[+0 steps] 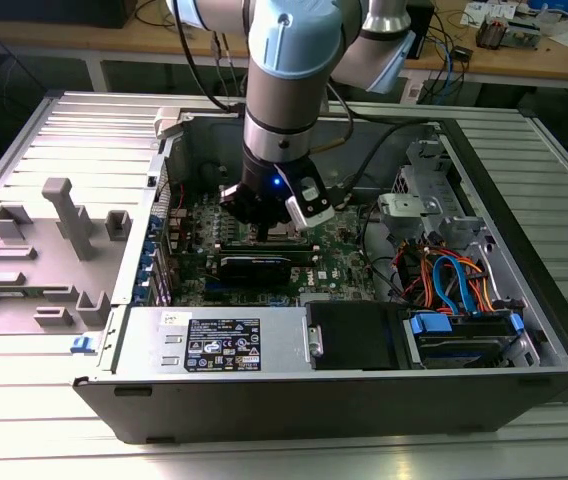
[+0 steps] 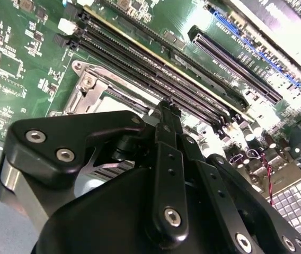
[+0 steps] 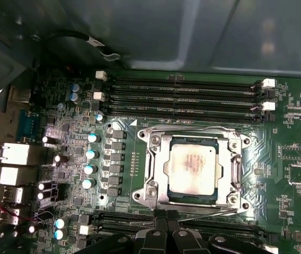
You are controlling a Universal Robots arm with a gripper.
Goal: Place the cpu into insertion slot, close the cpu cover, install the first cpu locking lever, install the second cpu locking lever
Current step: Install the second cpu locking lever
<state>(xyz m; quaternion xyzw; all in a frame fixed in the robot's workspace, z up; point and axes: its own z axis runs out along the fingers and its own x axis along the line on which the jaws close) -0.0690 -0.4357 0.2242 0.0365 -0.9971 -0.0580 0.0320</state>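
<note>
The cpu (image 3: 191, 169) sits flat in the insertion slot (image 3: 161, 197) on the green motherboard (image 3: 285, 159), and the cpu cover (image 3: 234, 170) lies shut around it. The gripper (image 3: 166, 216) (black, with its fingers pressed together on nothing) points its tips at the slot's edge, just beside the long black memory slots (image 3: 185, 92), deep inside the computer case (image 1: 524, 330).

The small square silver-topped cpu (image 3: 191, 170) is sitting in the insertion slot (image 3: 156, 177), framed by the thin silver metal cpu cover (image 3: 233, 170), between long black memory slots (image 3: 185, 95).
</note>
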